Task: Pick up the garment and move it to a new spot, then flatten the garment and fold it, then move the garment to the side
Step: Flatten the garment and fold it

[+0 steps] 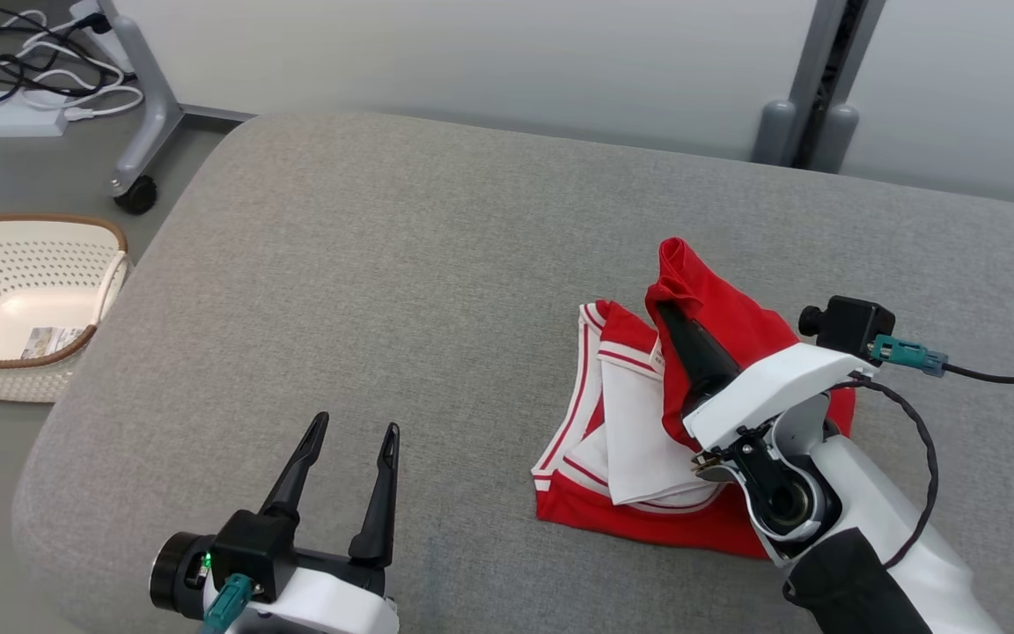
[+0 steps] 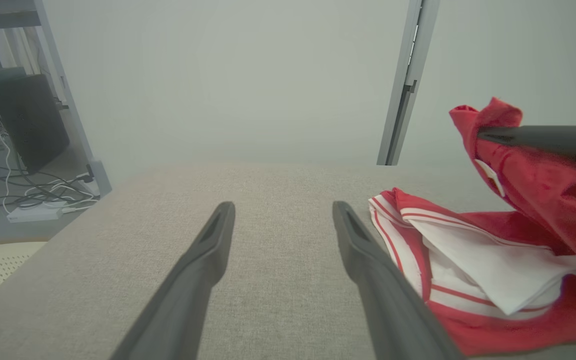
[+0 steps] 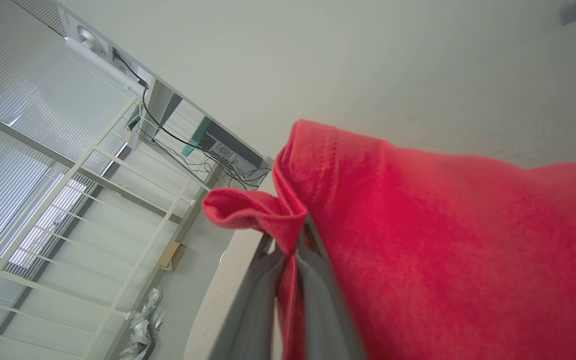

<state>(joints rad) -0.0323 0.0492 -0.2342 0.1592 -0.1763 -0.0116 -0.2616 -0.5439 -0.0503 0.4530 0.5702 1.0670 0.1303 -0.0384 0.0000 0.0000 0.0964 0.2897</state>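
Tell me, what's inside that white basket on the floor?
One small printed slip lies on the bottom of the basket, near its front wall. I see nothing else there, but its left end is out of frame.

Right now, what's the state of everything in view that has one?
garment: bunched, not flat; one red edge lifted, the rest lying on the grey cushion
right fingers: shut on the garment's lifted edge
left fingers: open, holding nothing, apart from the garment
basket: upright on the floor, paper slip inside
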